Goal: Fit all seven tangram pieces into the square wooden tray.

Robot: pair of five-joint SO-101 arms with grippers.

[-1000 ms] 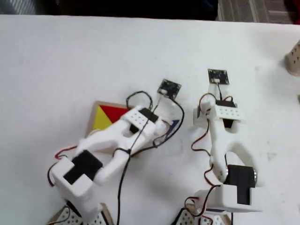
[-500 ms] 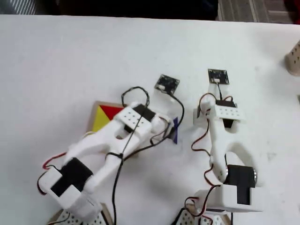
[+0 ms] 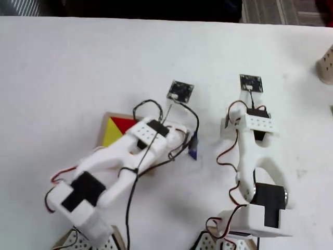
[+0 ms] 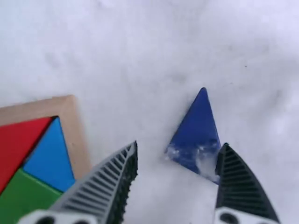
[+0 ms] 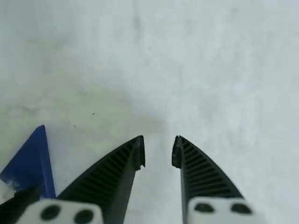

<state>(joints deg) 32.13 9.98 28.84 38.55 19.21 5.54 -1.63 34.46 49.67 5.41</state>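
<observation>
White table [image 3: 78, 62] stretching, dark room [image 3: 156, 8] edging twelve o'clock, left gripper [image 4: 178, 145] gaping astride blue triangle [image 4: 196, 133], wooden tray [image 4: 77, 135] at its nine o'clock, right gripper [image 5: 158, 140] hanging barely parted.

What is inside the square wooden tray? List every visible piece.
A red piece, a light blue piece and a green piece sit in one corner of the tray; the high view adds a yellow piece. The left arm covers the rest.
</observation>
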